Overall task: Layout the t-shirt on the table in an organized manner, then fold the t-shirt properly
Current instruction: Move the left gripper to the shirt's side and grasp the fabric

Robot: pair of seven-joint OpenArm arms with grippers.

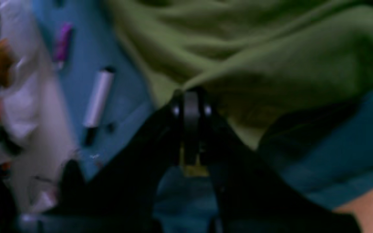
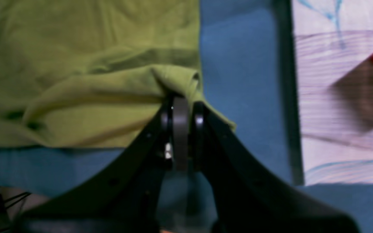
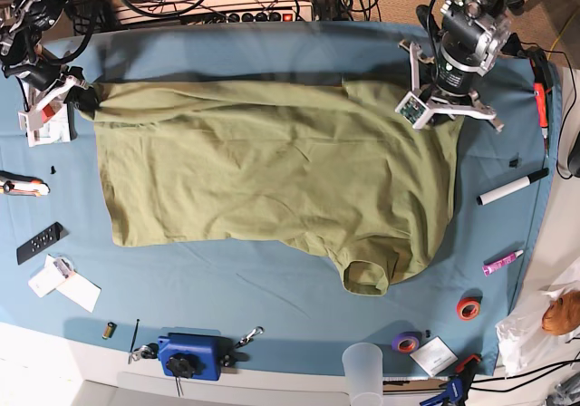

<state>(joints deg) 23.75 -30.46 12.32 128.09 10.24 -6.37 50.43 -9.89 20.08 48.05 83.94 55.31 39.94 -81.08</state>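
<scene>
I am holding the t-shirt (image 3: 272, 166) with both arms at once. It is lying across the far half of the table (image 3: 272, 279), its long axis running side to side in the base view, with one sleeve hanging toward the near edge.

Left gripper (image 1: 191, 97): jaws are closed tight on a fold of olive cloth at the shirt's corner on the base view's right. In the left wrist view the fabric is rising away from the fingertips and spreading ahead and to the right of them. A white marker (image 1: 98, 98) and a pink marker (image 1: 62, 42) are lying on the blue cloth off to the side, clear of the shirt.

Right gripper (image 2: 181, 103): jaws are likewise pinched together on a bunched corner, the cloth puckering just above the tips. Here the body of the shirt is stretching off to the left of the jaws.

So each arm is sitting at its own end of the far edge, and the fabric between them is sagging slightly rather than running taut. I am judging that the coming move depends on bringing the held far edge down and toward the near side, the two ends staying about as far apart. Wrinkles are visible across the chest.
</scene>
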